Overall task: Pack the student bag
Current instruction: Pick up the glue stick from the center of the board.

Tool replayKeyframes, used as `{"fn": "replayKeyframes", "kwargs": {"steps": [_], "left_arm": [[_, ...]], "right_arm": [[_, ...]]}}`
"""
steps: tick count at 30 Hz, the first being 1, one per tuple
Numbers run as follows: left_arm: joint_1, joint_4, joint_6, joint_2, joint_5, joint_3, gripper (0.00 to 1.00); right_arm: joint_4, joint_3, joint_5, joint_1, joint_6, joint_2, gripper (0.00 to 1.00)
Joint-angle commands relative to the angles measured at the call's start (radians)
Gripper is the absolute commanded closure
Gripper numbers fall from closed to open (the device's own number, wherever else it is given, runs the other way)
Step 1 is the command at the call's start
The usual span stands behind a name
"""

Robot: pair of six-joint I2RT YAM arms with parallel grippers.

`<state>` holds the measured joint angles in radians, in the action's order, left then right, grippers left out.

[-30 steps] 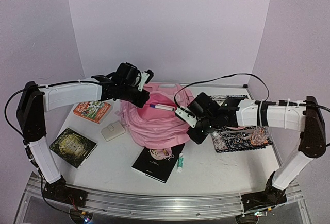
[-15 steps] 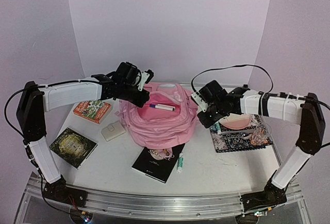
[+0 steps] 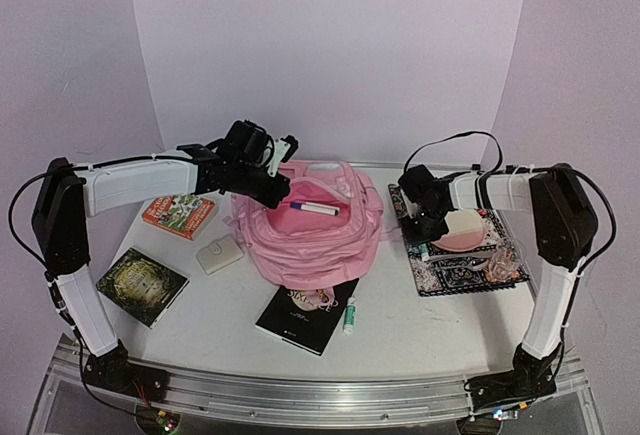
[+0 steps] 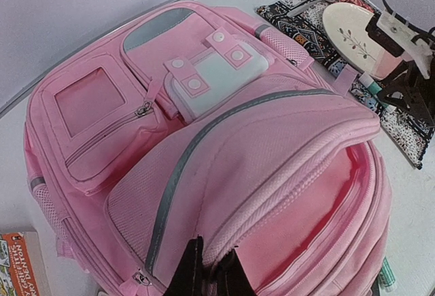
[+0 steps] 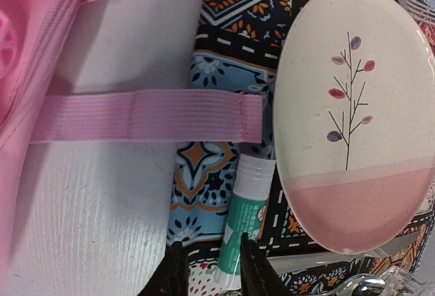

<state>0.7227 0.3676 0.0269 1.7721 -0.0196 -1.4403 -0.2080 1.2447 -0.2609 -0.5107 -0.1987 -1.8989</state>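
The pink student bag [image 3: 315, 230] lies in the middle of the table with its main compartment open; a white marker [image 3: 313, 208] lies inside. My left gripper [image 3: 283, 187] is shut on the zipped rim of the opening [image 4: 285, 173] and holds it up; in the left wrist view the gripper [image 4: 211, 272] pinches that rim. My right gripper [image 3: 427, 238] is open and low over a green-and-white glue stick [image 5: 246, 228] on the patterned mat [image 5: 217, 173]. In the right wrist view the gripper [image 5: 212, 273] has the stick's lower end by its right finger [image 5: 257, 272].
A cream and pink plate [image 3: 462, 227] and clear plastic cutlery [image 3: 500, 260] lie on the mat. A bag strap [image 5: 143, 116] reaches the mat's edge. A black notebook [image 3: 305, 315], a second glue stick [image 3: 349, 315], a white case [image 3: 219, 254] and two books [image 3: 180, 215] [image 3: 141, 285] lie around the bag.
My right arm has swung from the bag's front right side back and right to the mat, and come down over the glue stick. The left arm has not moved.
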Motion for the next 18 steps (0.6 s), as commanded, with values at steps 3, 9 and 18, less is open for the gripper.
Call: {"fn": "replayKeyframes", "kwargs": {"steps": [3,9,18], "left_arm": [[-0.006,-0.047,0.029,-0.013,0.017,-0.062,1.0],[-0.006,-0.048,0.028,-0.01,0.016,-0.066,1.0],[-0.006,-0.045,0.028,-0.003,0.047,-0.07,1.0]], "right_arm": [[-0.03,0.041,0.031,0.032,-0.065,-0.048,0.75],[-0.024,0.013,0.021,0.047,-0.089,-0.062,0.76],[-0.021,-0.012,-0.002,0.066,-0.096,-0.068,0.74]]}}
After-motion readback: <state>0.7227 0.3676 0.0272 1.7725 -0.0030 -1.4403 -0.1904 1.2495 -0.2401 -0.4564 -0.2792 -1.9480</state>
